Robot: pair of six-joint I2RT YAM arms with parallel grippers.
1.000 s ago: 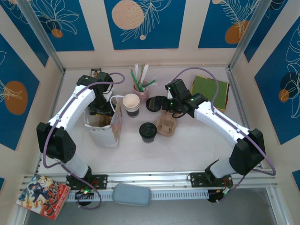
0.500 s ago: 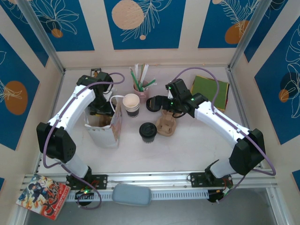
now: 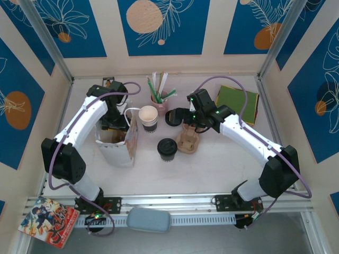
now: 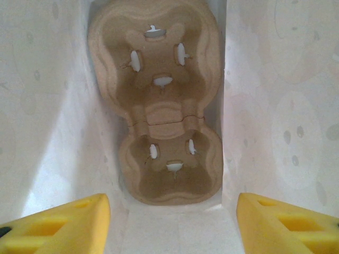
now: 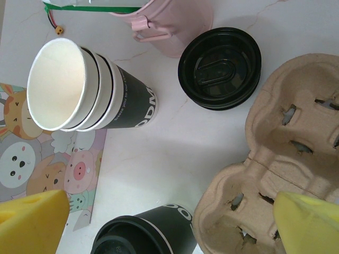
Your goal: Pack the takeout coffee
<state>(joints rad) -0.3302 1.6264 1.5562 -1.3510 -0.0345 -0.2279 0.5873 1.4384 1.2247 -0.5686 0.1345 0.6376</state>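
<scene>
Status: coffee (image 3: pixel 167 148) upright on table (image 3: pixel 222 164), outside bag (image 3: pixel 117 143)

The coffee stands on its base with the black lid facing up and its long axis vertical. It sits between the bag and a pulp carrier (image 3: pixel 188 140), near both, touching neither as far as can be seen. The right wrist view shows its lid at the bottom edge (image 5: pixel 135 235). Left gripper (image 4: pixel 172 222) is down inside the bag, jaws partly apart, nothing between them; a second carrier (image 4: pixel 164 106) lies on the bag floor. Right gripper (image 5: pixel 169 227) hangs above the carrier, jaws fully spread, empty.
</scene>
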